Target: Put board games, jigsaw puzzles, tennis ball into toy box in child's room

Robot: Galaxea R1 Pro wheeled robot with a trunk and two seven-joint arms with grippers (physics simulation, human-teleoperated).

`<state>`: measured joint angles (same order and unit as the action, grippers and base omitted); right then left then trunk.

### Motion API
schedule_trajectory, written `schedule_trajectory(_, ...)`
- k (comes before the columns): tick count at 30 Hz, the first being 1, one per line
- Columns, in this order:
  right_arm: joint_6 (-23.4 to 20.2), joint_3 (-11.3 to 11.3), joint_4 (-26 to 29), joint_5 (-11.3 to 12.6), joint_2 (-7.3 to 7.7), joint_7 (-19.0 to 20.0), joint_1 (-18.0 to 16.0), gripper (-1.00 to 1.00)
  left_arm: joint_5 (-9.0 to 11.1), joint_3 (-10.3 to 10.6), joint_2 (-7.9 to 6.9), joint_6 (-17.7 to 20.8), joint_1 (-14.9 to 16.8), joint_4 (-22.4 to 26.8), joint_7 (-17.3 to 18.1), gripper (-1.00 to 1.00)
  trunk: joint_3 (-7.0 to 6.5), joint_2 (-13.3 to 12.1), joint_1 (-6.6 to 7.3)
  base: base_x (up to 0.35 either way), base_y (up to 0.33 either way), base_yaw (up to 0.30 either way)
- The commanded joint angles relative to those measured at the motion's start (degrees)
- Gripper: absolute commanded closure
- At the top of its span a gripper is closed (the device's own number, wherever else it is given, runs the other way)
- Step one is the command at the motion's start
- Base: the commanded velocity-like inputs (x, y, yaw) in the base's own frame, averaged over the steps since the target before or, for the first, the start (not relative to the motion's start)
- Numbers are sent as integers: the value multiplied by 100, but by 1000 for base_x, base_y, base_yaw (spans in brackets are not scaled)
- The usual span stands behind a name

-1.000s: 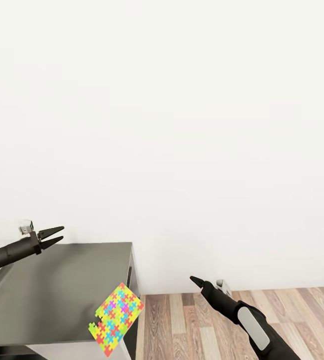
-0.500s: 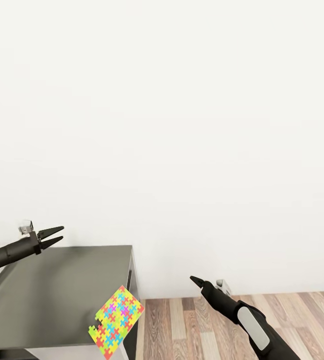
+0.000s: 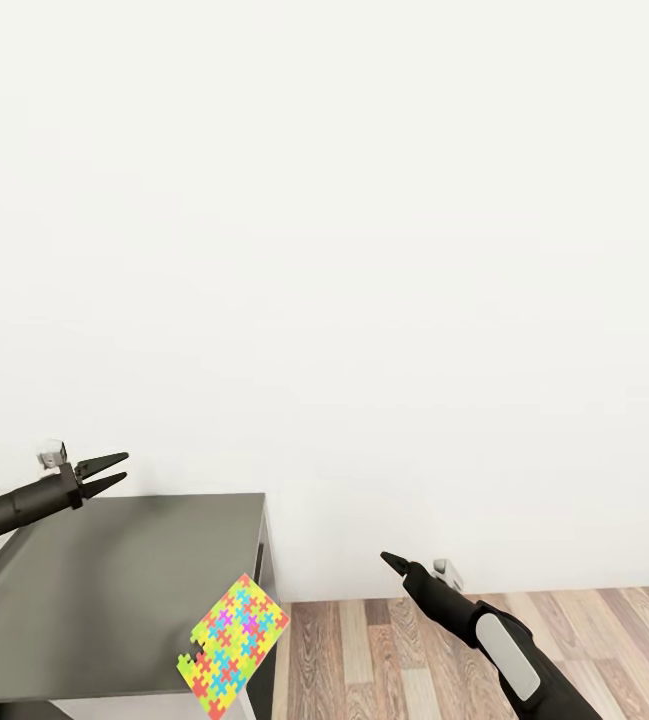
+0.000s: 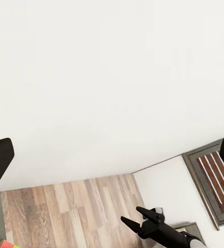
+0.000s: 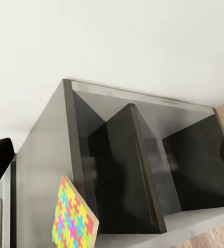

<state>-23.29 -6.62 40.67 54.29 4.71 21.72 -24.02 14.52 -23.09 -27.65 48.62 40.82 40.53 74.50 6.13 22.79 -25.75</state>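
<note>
While left gripper (image 3: 114, 472) hangs parted and empty over back of dark grey cabinet (image 3: 94, 590), right gripper (image 3: 392, 561) (jaws parted, both tips visible) hovers above wood floor (image 3: 564, 630). Jigsaw puzzle (image 3: 234, 643) lies at cabinet's front corner, overhanging edge, ungrasped. Toy box unseen; judging from this, puzzle's transfer not yet started.
</note>
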Motion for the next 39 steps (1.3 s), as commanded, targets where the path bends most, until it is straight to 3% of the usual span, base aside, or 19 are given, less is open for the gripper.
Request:
schedule_trajectory(1,-17,-15,2,38,5,-1,-4,-100,9,-4,-2,51,5,-1,12,-100,12,13,-4,0,0,0)
schedule_trajectory(25,-11,0,-4,3,-10,-185,-5,-100,14,-2,11,51,5,-1,12,-100,12,13,-4,0,0,0)
schedule_trajectory(31,-118,-2,-1,-61,-100,-179,-8,-100,15,5,21,51,5,-1,12,-100,12,13,-4,0,0,0)
schedule_trajectory(35,-934,-1,-12,-76,-138,-188,-64,-100,17,173,42,56,5,-1,22,-100,12,13,-4,0,0,0)
schedule_trajectory(37,-1408,1,-14,-87,-165,-197,-89,-100,18,382,46,63,5,-1,60,-100,12,13,-4,0,0,0)
schedule_trajectory(39,-1596,2,-15,-90,-177,-200,-100,-100,17,506,47,69,5,-1,97,-100,12,13,-4,0,0,0)
